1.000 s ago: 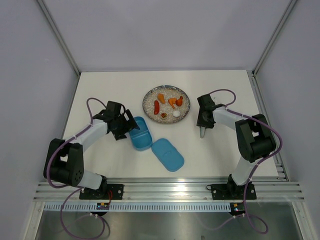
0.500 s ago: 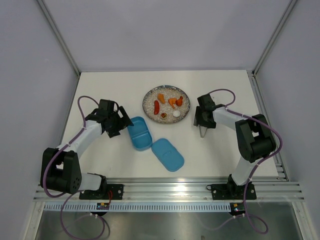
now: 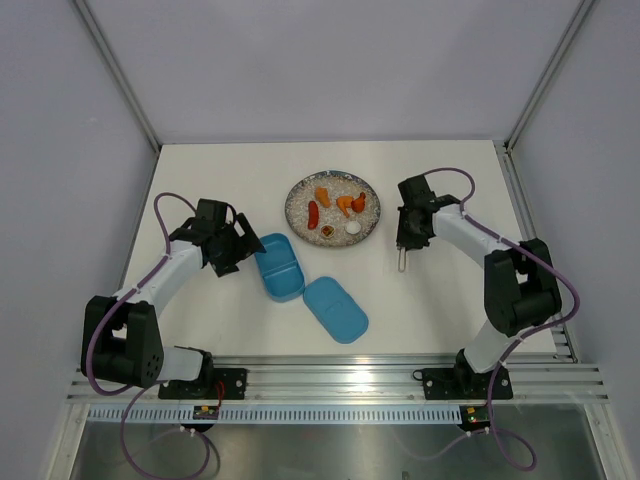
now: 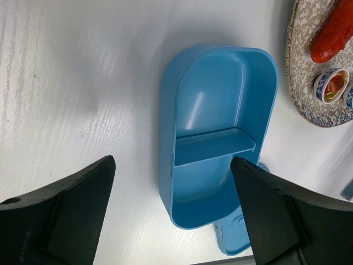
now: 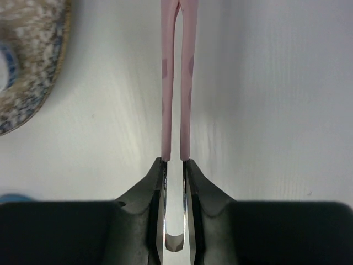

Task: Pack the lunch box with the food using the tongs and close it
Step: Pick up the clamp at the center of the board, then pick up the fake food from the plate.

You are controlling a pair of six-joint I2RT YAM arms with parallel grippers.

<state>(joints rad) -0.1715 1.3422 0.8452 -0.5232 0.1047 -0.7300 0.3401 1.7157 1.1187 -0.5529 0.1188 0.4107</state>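
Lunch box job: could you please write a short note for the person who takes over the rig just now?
Left gripper: open, beside the lunch box, holding nothing.
Right gripper: shut on the tongs, right of the plate.
The box is empty; its lid lies on the table beside it. All the food is on the plate.
Done: tongs gripped. Left: move each piece into the box, then put the lid on.

Left end effector (image 3: 238, 252) spread wide; right end effector (image 5: 175, 161) clamped (both pointing down)
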